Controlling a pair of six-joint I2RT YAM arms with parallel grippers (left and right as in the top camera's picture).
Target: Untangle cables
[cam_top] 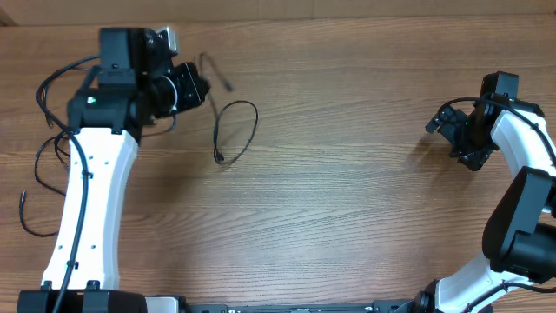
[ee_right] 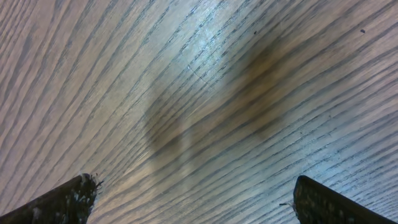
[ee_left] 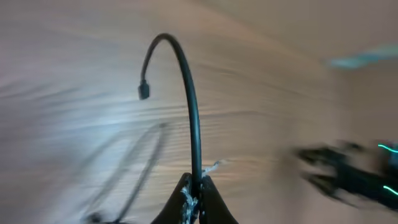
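With left claw (ee_left: 194, 202) pinched shut on cable (ee_left: 191, 112), right claw (ee_right: 194, 200) wide open, empty: lift slowly, watch loop (cam_top: 254, 122) on counter (cam_top: 347, 191) for snags.

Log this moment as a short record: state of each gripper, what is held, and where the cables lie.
left gripper: shut on a cable
held cable: arcs up from the fingers, its plug end free in the air
loose loop: lying on the table beside the left gripper; cannot tell whether it is the same cable
right gripper: open, empty, over bare wood at the table's other side
tangle: none visible between the two pieces
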